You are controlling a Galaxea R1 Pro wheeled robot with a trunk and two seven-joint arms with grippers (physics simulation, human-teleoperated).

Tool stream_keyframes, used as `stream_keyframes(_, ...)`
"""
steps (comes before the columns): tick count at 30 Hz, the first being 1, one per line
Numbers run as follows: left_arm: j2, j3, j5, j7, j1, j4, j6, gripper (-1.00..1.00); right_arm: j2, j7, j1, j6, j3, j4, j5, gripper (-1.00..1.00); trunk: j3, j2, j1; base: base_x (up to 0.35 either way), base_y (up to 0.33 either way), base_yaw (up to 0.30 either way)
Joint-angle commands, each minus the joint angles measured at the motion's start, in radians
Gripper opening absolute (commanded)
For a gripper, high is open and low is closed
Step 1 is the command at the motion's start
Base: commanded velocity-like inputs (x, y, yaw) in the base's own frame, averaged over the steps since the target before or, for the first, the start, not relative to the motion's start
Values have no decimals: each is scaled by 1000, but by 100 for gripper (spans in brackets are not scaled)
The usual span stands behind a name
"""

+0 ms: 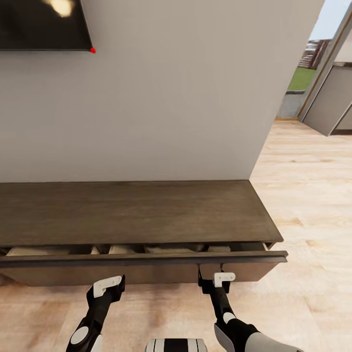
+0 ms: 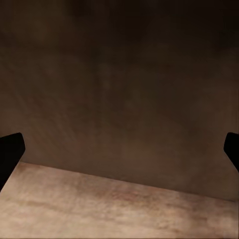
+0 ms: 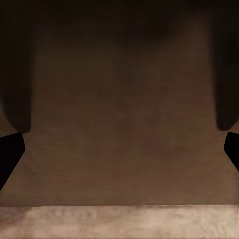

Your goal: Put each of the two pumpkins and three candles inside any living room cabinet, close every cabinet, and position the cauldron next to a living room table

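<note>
The cabinet (image 1: 137, 210) is a long, low, dark brown unit against the wall. Its top drawer front (image 1: 146, 259) stands out a little, and pale beige shapes show through the narrow gap behind it; I cannot tell what they are. My left gripper (image 1: 110, 284) is open just in front of the drawer front's lower edge. My right gripper (image 1: 215, 277) is open and close against the same front, further right. Both wrist views look at dark wood up close, with the fingertips (image 2: 10, 152) (image 3: 10, 154) spread wide. The pumpkins, candles and cauldron are out of view.
A dark TV screen (image 1: 44, 24) hangs on the grey wall above the cabinet. Light wood floor (image 1: 308, 195) stretches past the cabinet's right end towards a doorway (image 1: 313, 73) with grass outside.
</note>
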Motion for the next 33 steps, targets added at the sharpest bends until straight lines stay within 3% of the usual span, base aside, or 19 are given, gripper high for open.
stream_keyframes(1, 0, 0, 0, 0, 0, 0, 0, 100, 0, -1, -1, -1, -4, -1, 1, 100, 0, 0, 0, 152, 0, 0)
stream_keyframes(22, 0, -2, 2, 0, 0, 0, -3, 100, 1, 0, 0, -1, -3, -1, 1, 100, 0, 0, 0, 90, 0, 0)
stream_keyframes(33, 1, -1, 2, 0, 0, 0, 1, 100, 0, -1, -1, -1, -5, -1, 1, 100, 0, 0, 0, -233, 0, 0)
